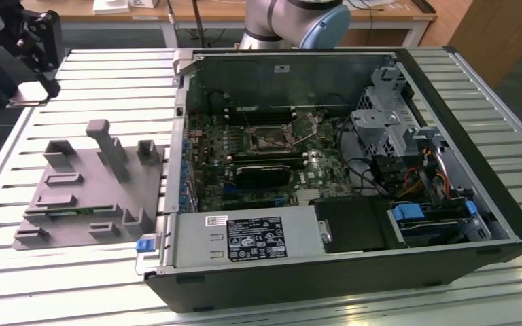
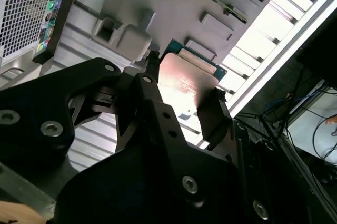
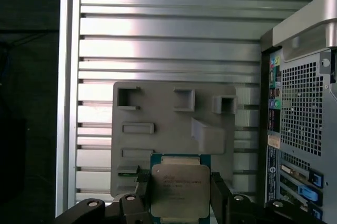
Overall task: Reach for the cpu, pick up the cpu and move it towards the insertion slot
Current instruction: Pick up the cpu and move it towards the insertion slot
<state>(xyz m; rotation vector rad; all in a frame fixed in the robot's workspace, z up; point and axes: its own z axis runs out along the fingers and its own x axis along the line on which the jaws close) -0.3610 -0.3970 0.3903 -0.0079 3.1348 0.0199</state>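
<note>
In the exterior view we see the insertion slot [image 1: 268,141] walled in by the open computer case [image 1: 334,278]. Bare slatted table [image 1: 107,81] surrounds the grey plate [image 1: 89,197] on the exterior view's left.

In the second wrist view, the gripper [image 2: 184,83] clamps the cpu [image 2: 184,89] by opposite edges, its jaws parted just to the chip's width.

In the first wrist view, the held cpu [image 3: 179,187] sits over the grey plate [image 3: 158,108].

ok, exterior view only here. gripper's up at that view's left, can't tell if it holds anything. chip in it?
Observer: Yes. Both wrist views show the chip between the gripper's fingers, one on each opposite edge.
Operator: which face toward the camera?
Observer: First wrist view: silver metal top, green rim around it.
Operator: what's past it there?
Observer: The grey plate, on the slatted table, beside the case's rear panel.
</note>
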